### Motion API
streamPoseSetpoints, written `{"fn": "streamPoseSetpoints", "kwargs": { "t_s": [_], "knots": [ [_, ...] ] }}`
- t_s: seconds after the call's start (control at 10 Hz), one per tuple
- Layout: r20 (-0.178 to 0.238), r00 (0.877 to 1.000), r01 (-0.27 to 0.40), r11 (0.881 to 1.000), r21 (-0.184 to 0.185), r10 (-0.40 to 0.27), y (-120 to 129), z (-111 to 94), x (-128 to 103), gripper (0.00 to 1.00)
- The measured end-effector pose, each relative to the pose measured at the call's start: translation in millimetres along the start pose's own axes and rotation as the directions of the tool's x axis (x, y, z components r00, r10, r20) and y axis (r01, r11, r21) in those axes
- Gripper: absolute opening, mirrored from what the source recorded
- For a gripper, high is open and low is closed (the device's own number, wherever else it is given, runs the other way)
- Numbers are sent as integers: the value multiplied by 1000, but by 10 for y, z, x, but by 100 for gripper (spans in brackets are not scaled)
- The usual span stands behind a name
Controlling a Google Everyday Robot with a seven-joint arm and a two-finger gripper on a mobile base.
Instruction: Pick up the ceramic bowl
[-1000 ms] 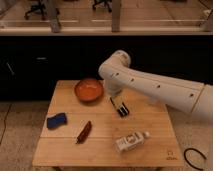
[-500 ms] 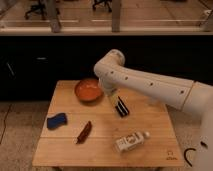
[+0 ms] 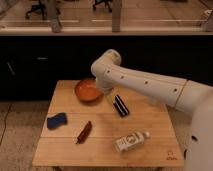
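Hand (image 3: 103, 92) hangs with jaws apart just beside the ceramic bowl (image 3: 87, 91), whose orange inside faces up.

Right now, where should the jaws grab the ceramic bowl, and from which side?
Pinch the rim of the ceramic bowl at its right edge in view, from above, one jaw inside, one outside. It sits upright, shallow and probably too wide to span. The gripper is just right of it, jaws open, so that edge is nearest.
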Motion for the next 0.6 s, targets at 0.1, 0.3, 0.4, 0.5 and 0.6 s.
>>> {"fn": "streamPoseSetpoints", "kwargs": {
  "t_s": [0.1,0.3,0.4,0.5,0.6],
  "knots": [
    [3,1000,10,1000,3,-10,-69,56,9,80],
    [10,1000,26,1000,9,-26,-170,139,7,80],
    [11,1000,29,1000,9,-30,-193,160,8,80],
    [16,999,30,999,11,-30,-214,181,-5,80],
    [19,999,27,1000,13,-27,-252,248,-4,80]
  ]
}}
